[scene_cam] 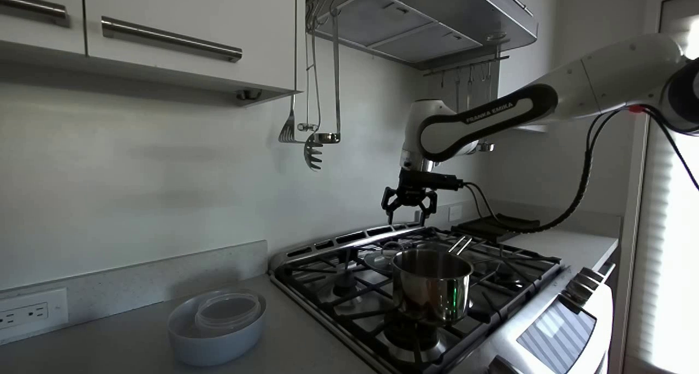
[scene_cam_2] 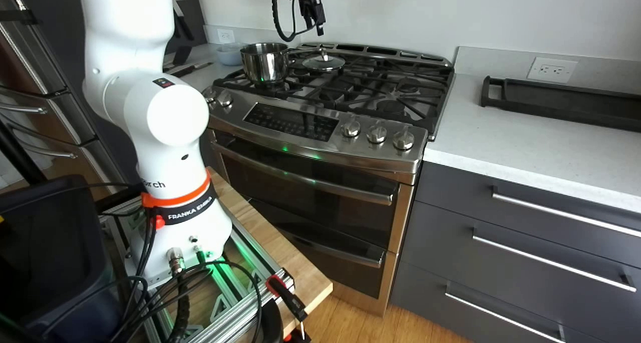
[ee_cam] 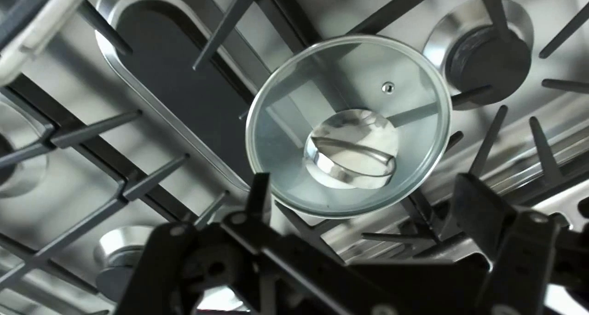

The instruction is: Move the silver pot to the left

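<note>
The silver pot stands upright and uncovered on a burner grate, and also shows in an exterior view. Its wire handle points toward the middle of the stove. My gripper is open and empty, raised above the back of the stove, behind the pot and apart from it. It also shows in an exterior view. In the wrist view the spread fingers have nothing between them. A blurred pale edge in that view's upper left corner may be part of the pot; I cannot tell.
A glass lid with a steel loop handle lies on the grates below my gripper, beside the pot. Pale stacked dishes stand on the counter beside the stove. A black griddle tray lies on the opposite counter. Utensils hang below the hood.
</note>
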`<state>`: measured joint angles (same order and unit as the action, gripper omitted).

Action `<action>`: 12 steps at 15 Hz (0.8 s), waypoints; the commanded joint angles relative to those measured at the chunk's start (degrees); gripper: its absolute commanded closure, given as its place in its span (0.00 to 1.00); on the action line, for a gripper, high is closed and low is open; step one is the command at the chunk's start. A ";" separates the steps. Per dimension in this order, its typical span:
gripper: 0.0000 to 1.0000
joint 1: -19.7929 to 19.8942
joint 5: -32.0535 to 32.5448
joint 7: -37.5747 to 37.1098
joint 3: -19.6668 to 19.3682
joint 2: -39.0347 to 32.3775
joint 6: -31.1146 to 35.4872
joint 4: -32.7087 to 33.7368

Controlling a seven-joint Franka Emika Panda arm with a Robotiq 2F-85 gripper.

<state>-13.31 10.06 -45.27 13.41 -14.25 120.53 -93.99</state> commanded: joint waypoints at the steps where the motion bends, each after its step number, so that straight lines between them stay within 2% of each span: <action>1: 0.00 -2.29 1.43 10.46 -1.39 -4.56 -0.45 5.39; 2: 0.00 -2.57 -0.41 6.28 -2.24 -2.13 -0.19 2.65; 6: 0.00 -3.21 -0.46 6.87 -2.88 -2.69 -0.22 3.34; 12: 0.00 -0.07 -7.86 30.99 -1.54 -2.85 7.20 0.78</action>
<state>-14.55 5.28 -24.78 11.83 -17.24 124.72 -91.62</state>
